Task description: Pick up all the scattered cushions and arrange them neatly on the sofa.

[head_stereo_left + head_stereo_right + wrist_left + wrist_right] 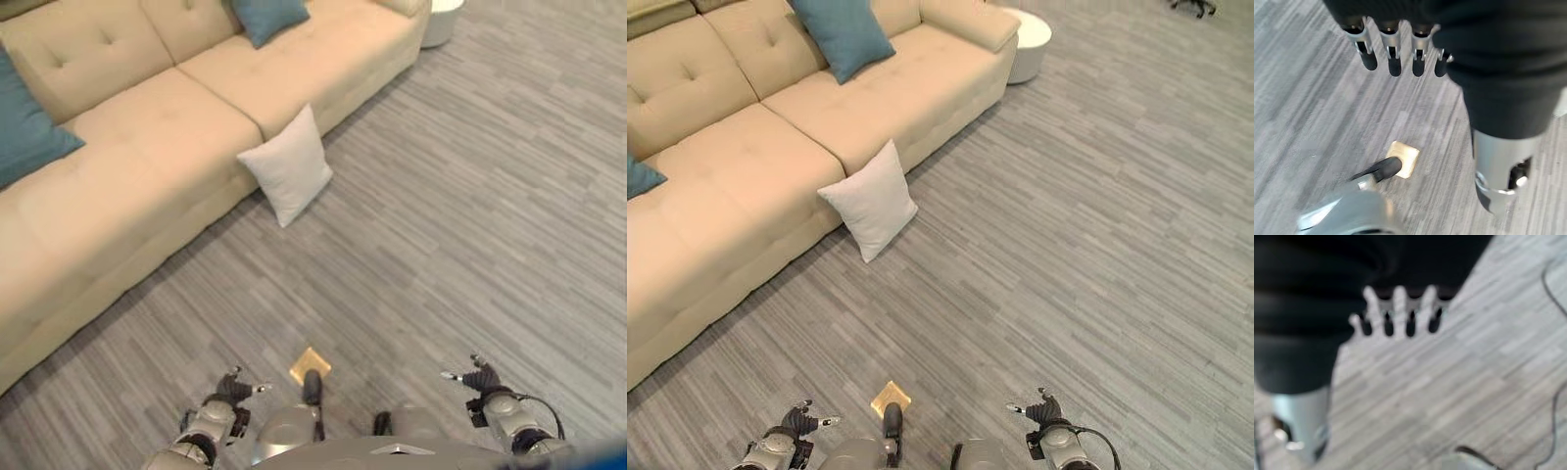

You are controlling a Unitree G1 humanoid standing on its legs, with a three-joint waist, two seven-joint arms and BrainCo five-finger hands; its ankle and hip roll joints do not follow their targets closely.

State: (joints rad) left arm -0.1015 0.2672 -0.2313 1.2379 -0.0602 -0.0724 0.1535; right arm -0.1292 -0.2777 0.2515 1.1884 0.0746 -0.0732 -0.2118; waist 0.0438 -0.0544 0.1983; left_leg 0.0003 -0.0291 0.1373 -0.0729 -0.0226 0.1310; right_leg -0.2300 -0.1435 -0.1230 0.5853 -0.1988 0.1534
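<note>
Beige sofa (745, 166) partly cropped; white cushion (870, 199) leans against it.

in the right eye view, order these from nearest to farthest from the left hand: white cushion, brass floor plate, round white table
From the left hand:
1. Brass floor plate, on the floor just beside it.
2. White cushion, leaning against the sofa front.
3. Round white table, past the sofa's far end.

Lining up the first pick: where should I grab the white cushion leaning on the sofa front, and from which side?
Probably an upper corner. The white cushion stands on its lower edge on the floor, tilted back against the sofa front, so that top corner is free. Come from the floor side, above. Left hand and right hand hang open, holding nothing.
</note>
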